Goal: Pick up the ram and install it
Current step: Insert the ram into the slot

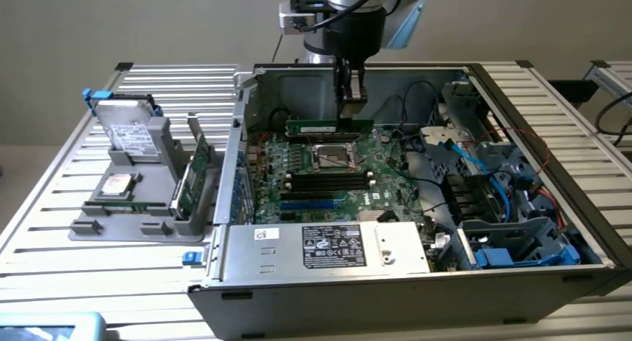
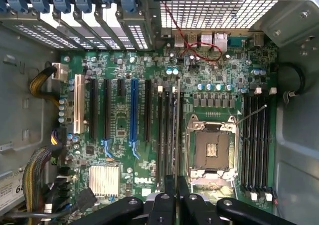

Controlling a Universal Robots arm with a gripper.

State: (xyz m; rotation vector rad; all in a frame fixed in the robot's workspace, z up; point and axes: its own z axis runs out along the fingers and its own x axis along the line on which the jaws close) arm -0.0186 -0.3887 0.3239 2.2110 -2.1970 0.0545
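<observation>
- The gripper reaches down through the open top of the computer case. Its jaws are pinched nearly together on the upper edge of the ram.
- The ram hangs level, its long side running left to right. It is clear of the motherboard and inside the case walls. In the exterior view it shows just beyond the far edge of the CPU socket.
- Seen from the wrist, the ram is edge-on, a thin pale line. It runs along the bank of black memory slots between the socket and the expansion slots. The gripper is closed on it partway along.
- The ram's left end sits near the case's left wall without touching it. Its right end has open air before the looping cables.
- The board around the socket lies low and flat. The right side of the case is crowded with blue and black wiring and drive bays.
- The power supply lines the near wall, well apart from the gripper.
- Outside the case to the left, a grey holder stands on the slatted table. It carries a hard drive and an upright green expansion card.
</observation>
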